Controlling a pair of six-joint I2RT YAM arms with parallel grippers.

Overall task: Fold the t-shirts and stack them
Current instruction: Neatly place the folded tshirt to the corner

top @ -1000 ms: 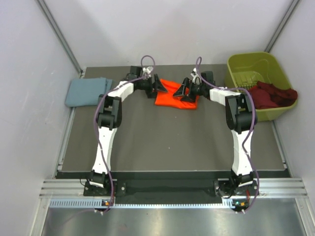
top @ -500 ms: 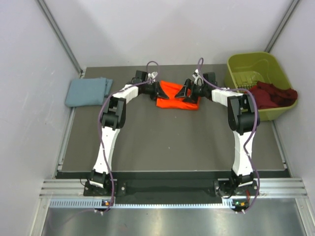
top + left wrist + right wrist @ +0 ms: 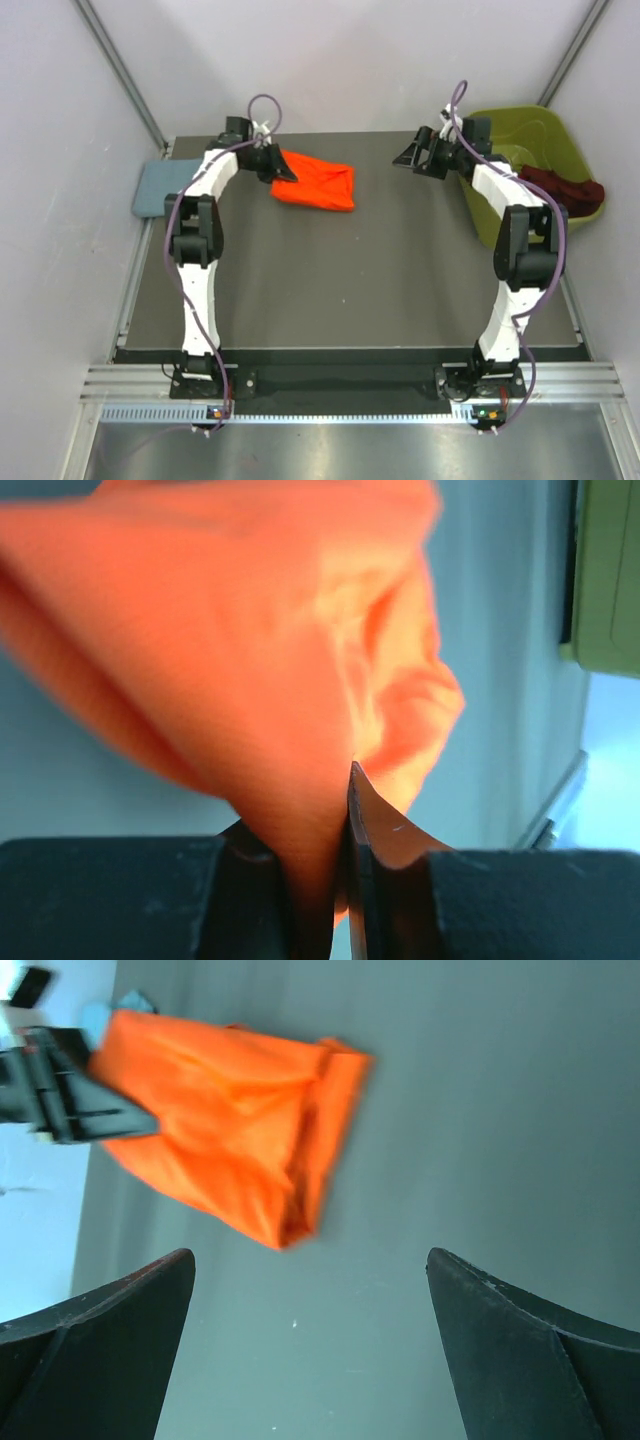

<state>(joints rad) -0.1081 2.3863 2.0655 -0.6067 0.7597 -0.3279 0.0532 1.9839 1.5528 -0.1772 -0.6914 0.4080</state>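
Both grippers are stretched far forward: the orange t-shirt (image 3: 318, 185) (image 3: 250, 650) (image 3: 230, 1150), lengthwise to its right, is pinched by the left gripper (image 3: 283, 168) (image 3: 340, 780). The right gripper (image 3: 410, 158) (image 3: 310, 1254) is spread, unladen

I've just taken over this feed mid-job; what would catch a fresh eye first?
The bright orange t-shirt sits far-centre on the dark table, its left edge pinched by the left gripper. The right gripper hangs open and empty beside the green basket, where dark red clothes drape over the rim.
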